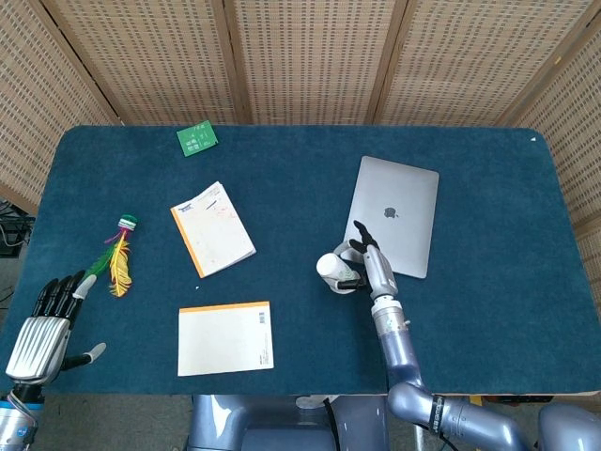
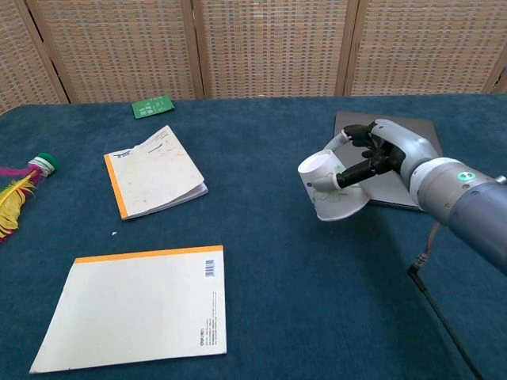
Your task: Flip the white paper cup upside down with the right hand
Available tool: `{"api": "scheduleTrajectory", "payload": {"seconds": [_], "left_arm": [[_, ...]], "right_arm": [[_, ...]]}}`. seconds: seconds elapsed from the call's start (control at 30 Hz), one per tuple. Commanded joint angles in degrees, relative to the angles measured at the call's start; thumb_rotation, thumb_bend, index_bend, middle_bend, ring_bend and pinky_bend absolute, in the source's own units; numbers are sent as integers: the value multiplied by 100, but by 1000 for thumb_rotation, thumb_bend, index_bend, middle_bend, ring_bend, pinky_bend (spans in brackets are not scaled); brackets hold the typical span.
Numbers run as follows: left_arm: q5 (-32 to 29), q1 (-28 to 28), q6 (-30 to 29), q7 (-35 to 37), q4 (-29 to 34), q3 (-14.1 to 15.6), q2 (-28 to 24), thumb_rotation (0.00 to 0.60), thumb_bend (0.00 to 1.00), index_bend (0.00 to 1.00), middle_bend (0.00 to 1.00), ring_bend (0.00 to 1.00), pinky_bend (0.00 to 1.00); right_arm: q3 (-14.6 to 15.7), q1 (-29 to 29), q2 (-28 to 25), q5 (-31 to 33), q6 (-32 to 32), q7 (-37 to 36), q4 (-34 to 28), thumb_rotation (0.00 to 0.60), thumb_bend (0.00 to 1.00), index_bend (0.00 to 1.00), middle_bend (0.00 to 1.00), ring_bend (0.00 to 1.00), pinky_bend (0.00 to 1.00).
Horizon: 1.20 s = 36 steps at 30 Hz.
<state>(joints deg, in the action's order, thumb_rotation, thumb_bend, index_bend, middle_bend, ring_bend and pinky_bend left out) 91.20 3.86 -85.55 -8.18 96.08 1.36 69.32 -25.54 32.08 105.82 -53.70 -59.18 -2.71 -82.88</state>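
The white paper cup (image 2: 329, 188) has a green leaf print and is tilted, its closed base up and to the left, its rim low and to the right. My right hand (image 2: 379, 156) grips it from the right side, thumb and fingers wrapped round the wall. From the head view the cup (image 1: 331, 270) shows just left of the right hand (image 1: 368, 266), above the blue cloth. My left hand (image 1: 42, 322) is held above the table's near left corner, fingers spread and holding nothing.
A silver laptop (image 1: 397, 227) lies shut right behind the right hand. Two orange-edged notebooks (image 1: 212, 228) (image 1: 225, 337) lie left of centre. A feathered shuttlecock (image 1: 118, 256) sits at the left, a green card (image 1: 197, 139) at the back edge.
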Motion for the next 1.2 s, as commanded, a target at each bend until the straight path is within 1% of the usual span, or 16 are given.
{"api": "scheduleTrajectory", "payload": {"seconds": [0.03,0.5,0.77,0.97,1.13,1.2], "left_arm": [[3,0,-2,-21,6,2,6,600,159,0,0,0,0],[-11,-2,-4,-25,2,0,6,600,159,0,0,0,0],[8,-27,-72,-1,48,-7,-38,600,161,0,0,0,0],[14,-22,-64,-3,46,-6,-39,600,161,0,0,0,0],[16,-33,-94,17,48,-13,-52,600,163,0,0,0,0],[20,-35,-103,23,47,-15,-55,600,162,0,0,0,0]], "right_arm": [[68,40,59,-59,42,-79,157,600,271,511,76,0,0],[249,49,61,52,6,44,418,600,271,511,73,0,0],[370,-60,-106,82,-125,214,291,600,271,493,50,0,0],[584,-265,-384,-108,-286,247,-10,600,279,416,1,0,0],[800,-483,-779,-378,-361,168,-445,600,282,310,0,0,0],[848,-536,-871,-478,-399,127,-558,600,281,294,0,0,0]]}}
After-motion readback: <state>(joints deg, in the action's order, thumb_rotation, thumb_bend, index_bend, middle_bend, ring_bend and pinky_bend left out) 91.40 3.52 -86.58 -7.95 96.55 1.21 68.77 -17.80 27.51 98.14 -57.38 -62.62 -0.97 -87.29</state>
